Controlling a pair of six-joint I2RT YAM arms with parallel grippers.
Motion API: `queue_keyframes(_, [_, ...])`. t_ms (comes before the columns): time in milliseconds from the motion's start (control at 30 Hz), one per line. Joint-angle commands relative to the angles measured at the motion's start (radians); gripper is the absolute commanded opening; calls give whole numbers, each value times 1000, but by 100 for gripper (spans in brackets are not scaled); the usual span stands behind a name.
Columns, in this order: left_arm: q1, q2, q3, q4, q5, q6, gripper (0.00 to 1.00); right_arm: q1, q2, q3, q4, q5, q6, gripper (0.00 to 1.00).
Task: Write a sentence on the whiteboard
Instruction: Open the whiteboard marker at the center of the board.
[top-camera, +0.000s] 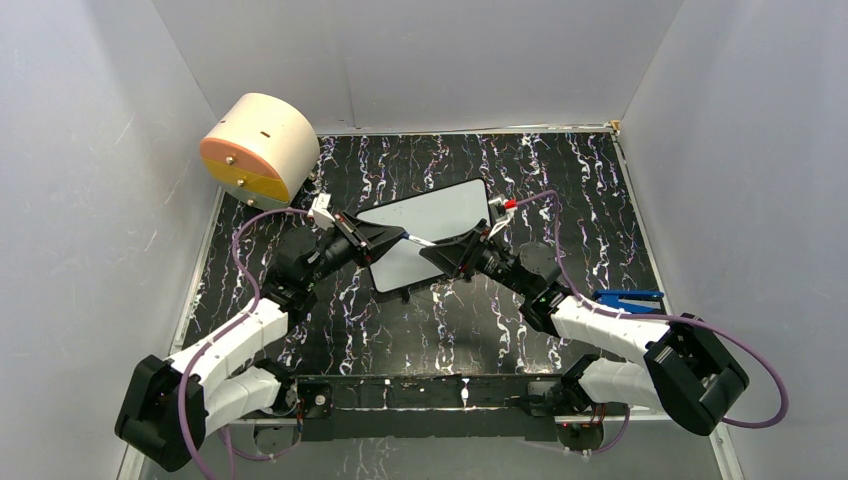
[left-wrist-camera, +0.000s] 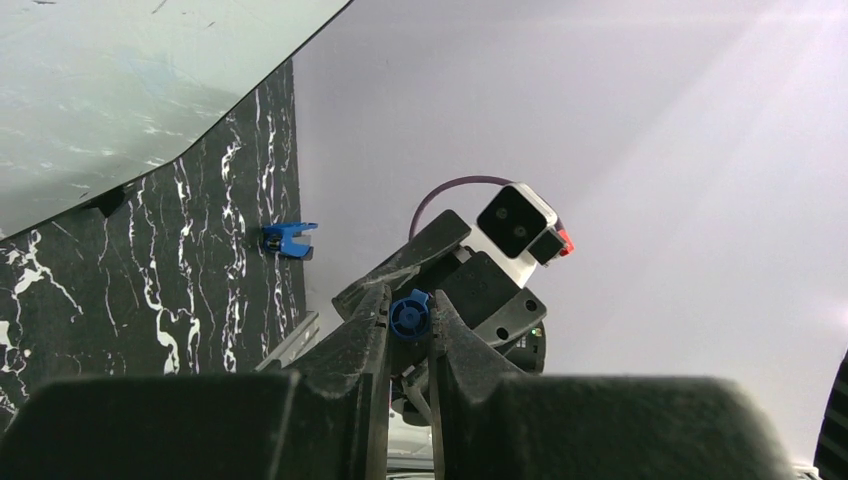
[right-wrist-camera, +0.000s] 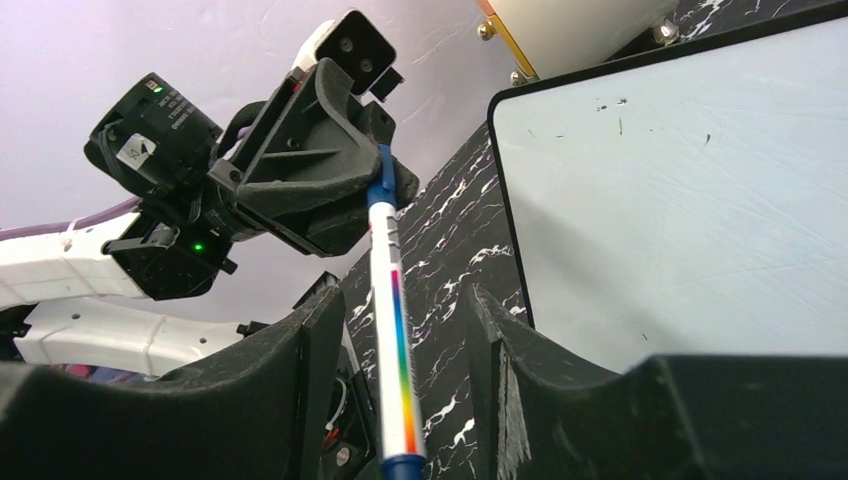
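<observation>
The whiteboard (top-camera: 445, 212) lies tilted at mid table, and its face shows no blue writing, only a few dark specks (right-wrist-camera: 680, 200); it also shows in the left wrist view (left-wrist-camera: 120, 80). A white marker (top-camera: 420, 241) with a rainbow stripe (right-wrist-camera: 396, 330) hangs above the board's near left part, between both grippers. My left gripper (left-wrist-camera: 410, 315) is shut on the marker's blue end (left-wrist-camera: 409, 314). My right gripper (right-wrist-camera: 400, 300) is open. Its jaws stand either side of the marker's barrel with a gap on each side. The sentence is not in view.
A cream-and-orange drum (top-camera: 258, 148) stands at the back left, close to the board's far corner. A small blue clip-like piece (top-camera: 628, 297) lies on the marbled black mat (top-camera: 560, 190) at the right, also in the left wrist view (left-wrist-camera: 288, 238). Grey walls enclose three sides.
</observation>
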Motion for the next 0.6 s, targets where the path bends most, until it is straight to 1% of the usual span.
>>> queue_keyframes(0, [-1,17,14,38,30,7,0,4,-10,17,84,-25,8,54])
queue_keyframes(567, [-1,17,3,38,31,10,0,0,-28,7,115,-18,28,45])
